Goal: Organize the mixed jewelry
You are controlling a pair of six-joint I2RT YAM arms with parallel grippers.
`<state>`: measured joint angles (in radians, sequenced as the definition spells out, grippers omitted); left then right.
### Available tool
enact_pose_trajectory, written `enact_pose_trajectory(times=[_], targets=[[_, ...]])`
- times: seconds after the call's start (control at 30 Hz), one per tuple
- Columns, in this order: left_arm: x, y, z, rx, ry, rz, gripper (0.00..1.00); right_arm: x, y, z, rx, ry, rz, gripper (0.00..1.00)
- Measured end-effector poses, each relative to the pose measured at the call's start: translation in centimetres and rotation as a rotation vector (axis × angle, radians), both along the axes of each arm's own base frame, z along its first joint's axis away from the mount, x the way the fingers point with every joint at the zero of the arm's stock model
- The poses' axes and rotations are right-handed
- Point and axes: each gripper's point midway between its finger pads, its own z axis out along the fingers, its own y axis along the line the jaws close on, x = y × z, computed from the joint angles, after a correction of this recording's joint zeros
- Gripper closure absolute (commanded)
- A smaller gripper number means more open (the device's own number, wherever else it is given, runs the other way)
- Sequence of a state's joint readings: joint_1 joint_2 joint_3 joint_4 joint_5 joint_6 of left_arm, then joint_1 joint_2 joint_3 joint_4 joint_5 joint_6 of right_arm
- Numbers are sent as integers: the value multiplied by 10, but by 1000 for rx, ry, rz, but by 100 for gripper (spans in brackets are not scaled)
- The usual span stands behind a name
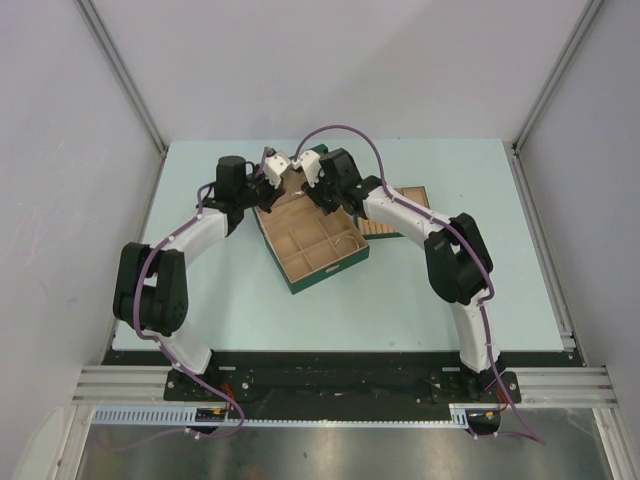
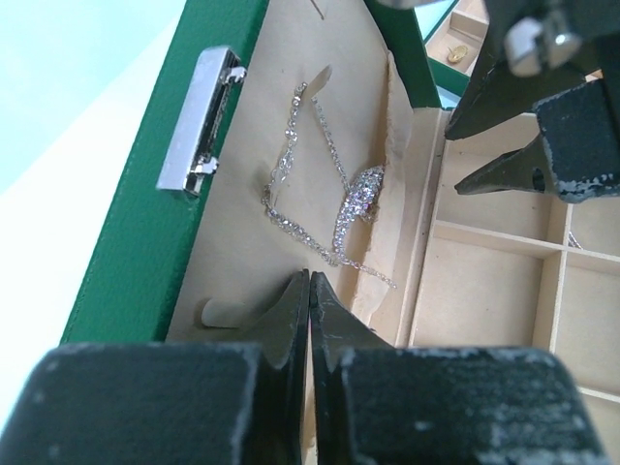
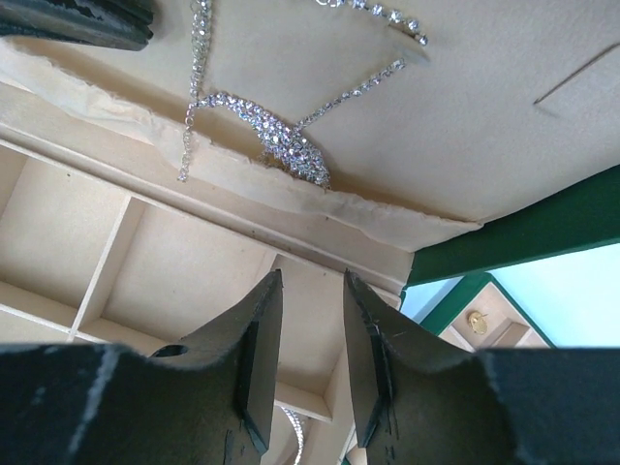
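The thin chain necklace with its sparkly pendant cluster (image 2: 356, 199) lies on the tan lining of the green box's open lid (image 2: 136, 242). It also shows in the right wrist view (image 3: 286, 145), just above the lining's frayed pocket edge. My left gripper (image 2: 309, 281) is shut, with nothing visible between its tips, just below the chain. My right gripper (image 3: 312, 281) is open and empty over the tan compartments (image 3: 174, 281), facing the pendant. A silver bangle (image 3: 294, 431) shows in a compartment below it. In the top view both grippers (image 1: 272, 165) (image 1: 305, 170) meet at the lid.
The green box (image 1: 322, 275) stands mid-table, turned at an angle. The small tan divided tray (image 1: 400, 215) lies to its right and holds a small gold piece (image 3: 478, 322). A metal clasp (image 2: 199, 121) sits on the lid's rim. The two grippers are close together.
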<state>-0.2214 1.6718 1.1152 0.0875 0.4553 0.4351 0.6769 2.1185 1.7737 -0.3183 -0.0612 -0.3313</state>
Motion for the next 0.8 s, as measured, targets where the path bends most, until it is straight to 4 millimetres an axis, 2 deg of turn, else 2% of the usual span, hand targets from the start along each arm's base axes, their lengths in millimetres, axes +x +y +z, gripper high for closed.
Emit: enact_pose_trajectory(times=[0.23, 0.47, 0.57, 0.8], targets=[[-3, -1, -2, 0, -16, -14, 97, -2, 1, -1, -5, 2, 5, 61], [-19, -6, -6, -7, -17, -74, 94, -10, 7, -3, -4, 9, 25, 58], [-27, -9, -8, -12, -8, -102, 91, -14, 6, -3, -4, 16, 29, 56], [-39, -20, -10, -29, 14, -159, 87, -15, -2, 16, 40, 13, 11, 49]])
